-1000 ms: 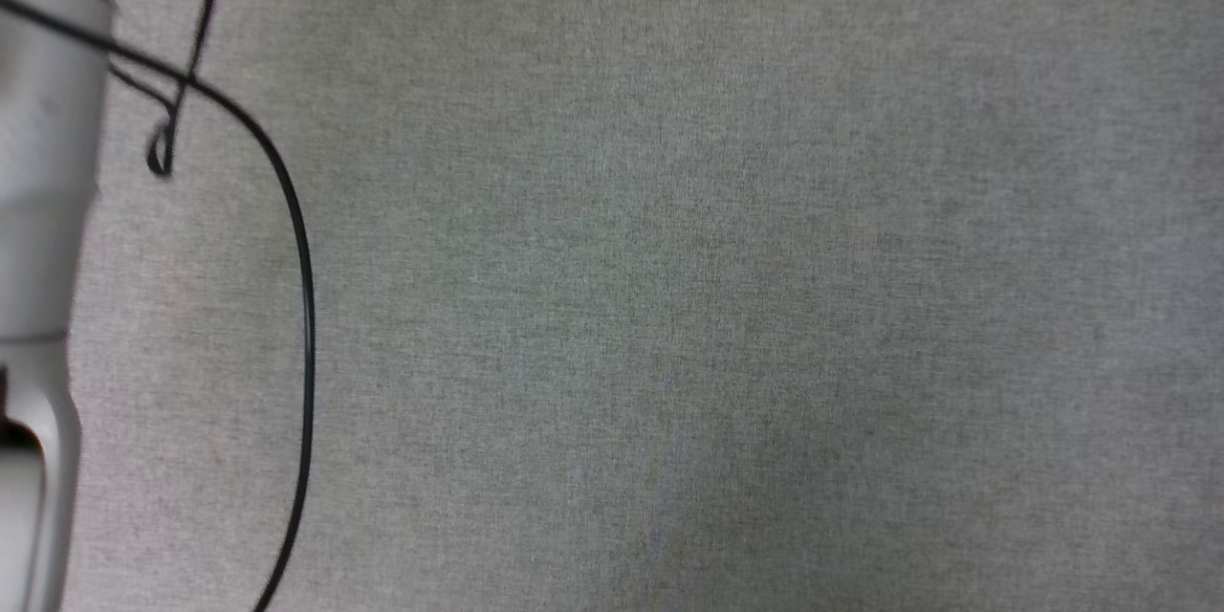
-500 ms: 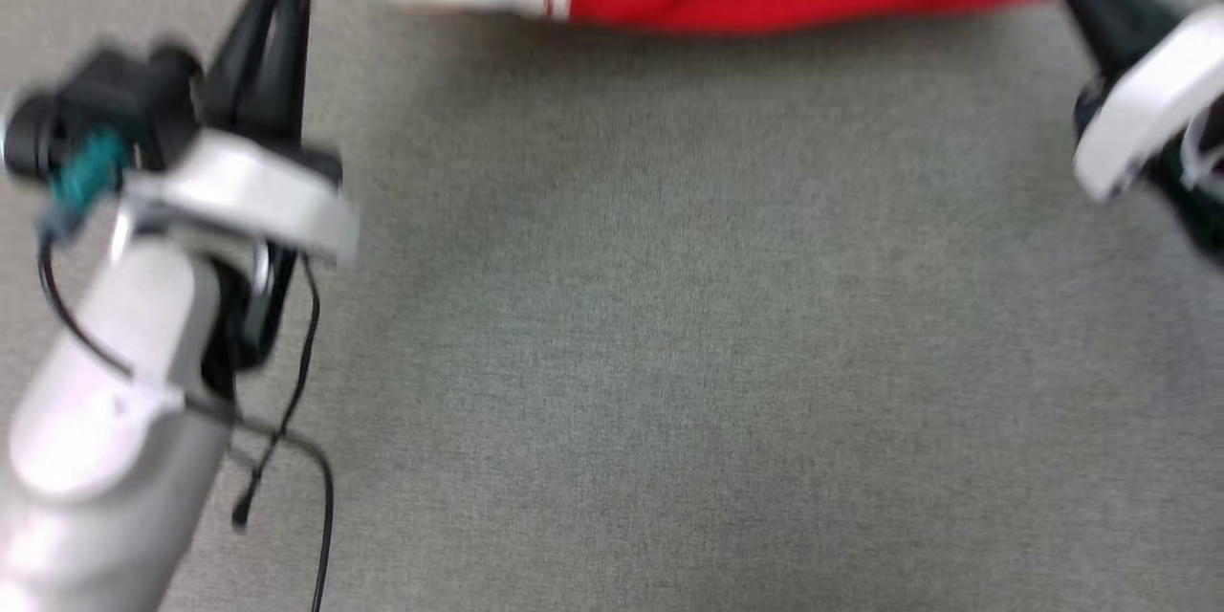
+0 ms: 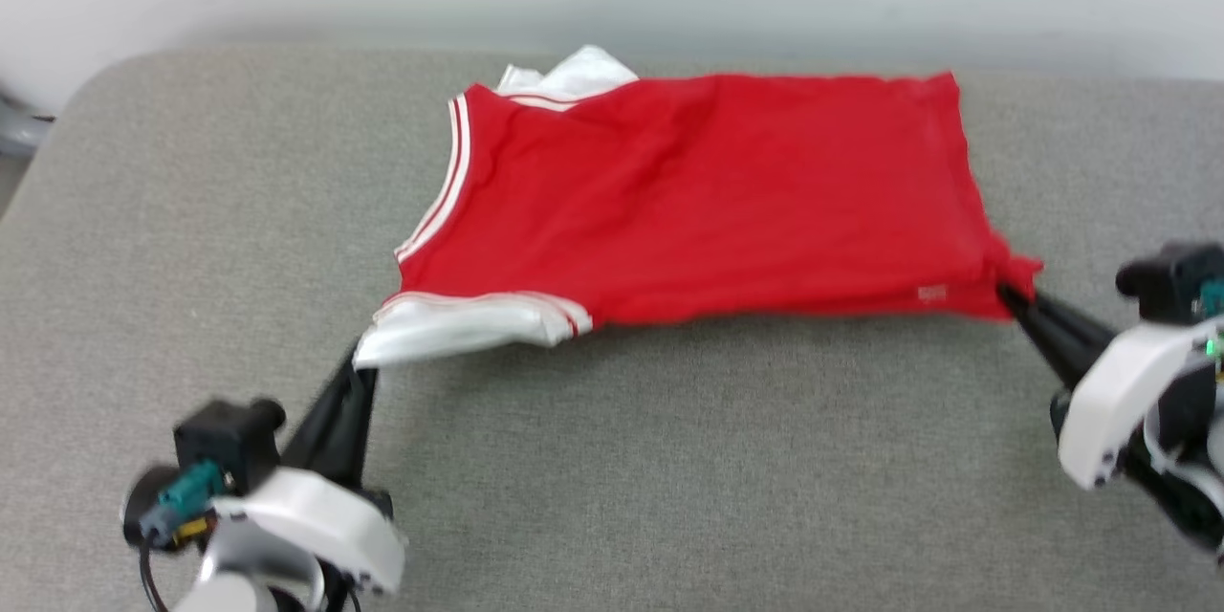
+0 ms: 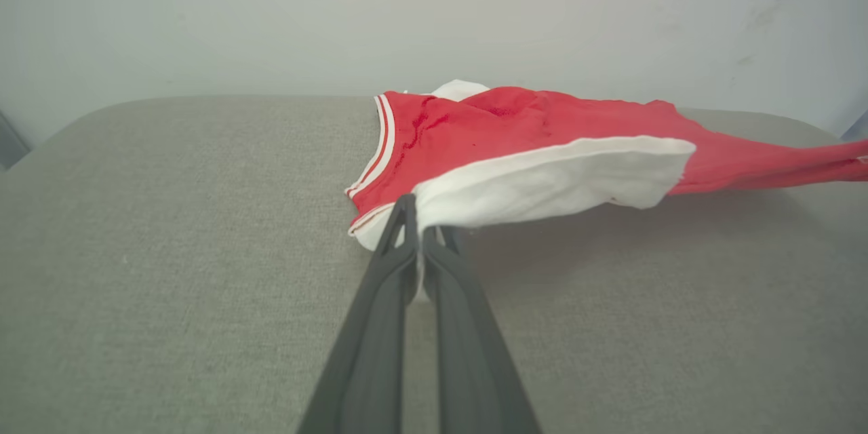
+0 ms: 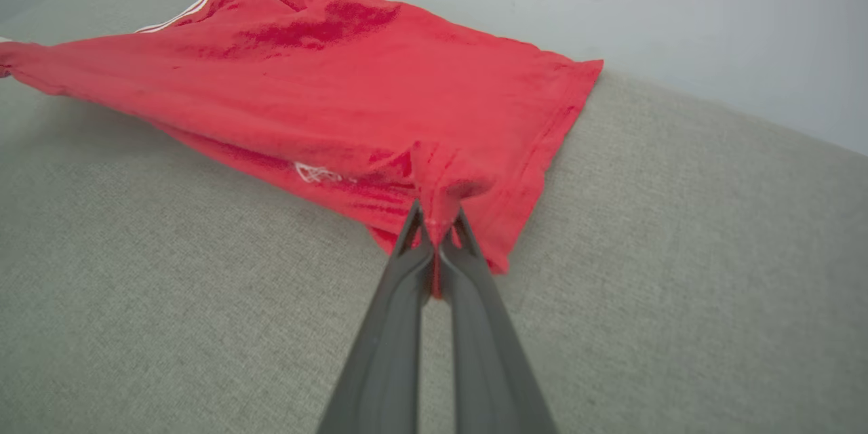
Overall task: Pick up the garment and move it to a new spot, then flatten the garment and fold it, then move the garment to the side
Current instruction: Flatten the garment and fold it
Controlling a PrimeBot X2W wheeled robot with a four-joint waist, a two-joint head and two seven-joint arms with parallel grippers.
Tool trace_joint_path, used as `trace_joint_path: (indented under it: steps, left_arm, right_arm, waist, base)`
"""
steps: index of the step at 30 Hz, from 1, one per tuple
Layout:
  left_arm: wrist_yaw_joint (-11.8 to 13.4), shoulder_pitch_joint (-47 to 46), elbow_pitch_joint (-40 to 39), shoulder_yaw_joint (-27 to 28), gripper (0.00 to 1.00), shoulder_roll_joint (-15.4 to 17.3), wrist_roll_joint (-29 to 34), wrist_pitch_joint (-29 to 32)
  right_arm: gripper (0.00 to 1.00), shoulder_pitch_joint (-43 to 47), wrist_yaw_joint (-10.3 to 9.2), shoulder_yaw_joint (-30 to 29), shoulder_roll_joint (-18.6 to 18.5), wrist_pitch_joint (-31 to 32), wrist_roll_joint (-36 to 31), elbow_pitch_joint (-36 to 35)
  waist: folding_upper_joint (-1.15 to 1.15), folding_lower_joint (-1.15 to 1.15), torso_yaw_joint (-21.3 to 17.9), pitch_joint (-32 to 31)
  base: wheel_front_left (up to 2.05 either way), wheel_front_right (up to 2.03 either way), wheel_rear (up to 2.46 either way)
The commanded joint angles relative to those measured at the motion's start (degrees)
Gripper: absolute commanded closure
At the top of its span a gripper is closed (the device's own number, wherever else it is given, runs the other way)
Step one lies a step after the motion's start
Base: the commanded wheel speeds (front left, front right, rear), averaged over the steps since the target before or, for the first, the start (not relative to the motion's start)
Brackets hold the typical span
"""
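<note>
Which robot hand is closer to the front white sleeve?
Left. The left gripper clamps the front white sleeve; the right gripper pinches the shirt at its bottom corner, far away.

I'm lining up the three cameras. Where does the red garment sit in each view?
Head view: garment upper centre, stretched between left gripper and right gripper.
Left wrist view: garment centre to right edge, its white sleeve pinched at the fingertips.
Right wrist view: garment upper left to centre, hem corner pinched.
Shared landmark: striped trim at its left end.
</note>
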Motion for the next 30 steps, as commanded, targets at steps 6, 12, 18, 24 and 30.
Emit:
trace_joint_path:
  steps: [6, 12, 18, 24, 30]
  left_arm:
    - [0.58, 9.88, -1.56, -0.89, 1.0, -0.23, -3.97, 0.62]
    - [0.77, 17.73, -2.67, -1.57, 1.0, 0.38, -7.28, 1.82]
    - [0.17, 23.23, -3.15, -2.77, 1.0, 1.09, -10.17, 4.17]
    - [-0.58, 26.03, -3.38, -3.96, 1.0, 1.7, -12.69, 7.37]
    - [-0.74, 26.2, -3.56, -4.0, 1.0, 2.82, -12.31, 7.6]
  right_arm:
    - [1.0, 13.03, -0.08, -4.64, -0.75, 2.51, -0.87, -5.43]
    - [1.0, 23.38, -0.08, -8.71, -0.01, 5.75, -2.13, -9.37]
    - [1.0, 31.85, -0.08, -13.01, 0.4, 9.12, -3.1, -12.7]
    - [1.0, 37.61, -0.08, -15.54, 1.31, 12.5, -4.02, -14.77]
    - [1.0, 40.15, -0.08, -17.3, 2.08, 14.56, -5.08, -16.57]
  waist:
    - [-0.01, 0.02, -0.07, -5.57]
    - [-0.01, 0.02, -0.69, -8.54]
    - [-0.01, 0.02, -0.93, -10.02]
    - [-0.01, 0.02, -1.07, -10.72]
    - [-0.01, 0.02, -1.16, -10.74]
  base:
    - [0.0, 0.0, 0.0]
    - [0.0, 0.0, 0.0]
    - [0.0, 0.0, 0.0]
    - [0.0, 0.0, 0.0]
    - [0.0, 0.0, 0.0]
